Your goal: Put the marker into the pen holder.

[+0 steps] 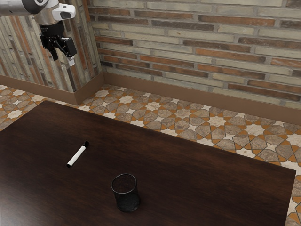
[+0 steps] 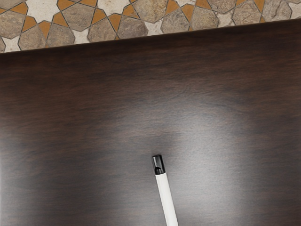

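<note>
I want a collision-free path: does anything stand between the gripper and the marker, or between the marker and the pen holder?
Nothing visible stands between the open gripper and the marker, nor between the marker and the pen holder.

Dk glossy wood tbl [image 2: 94, 108]

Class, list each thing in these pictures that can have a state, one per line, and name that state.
Marker: lying on its side, black cap on, outside the holder
Pen holder: upright, open-topped, empty
Gripper: open, raised, holding nothing
</note>
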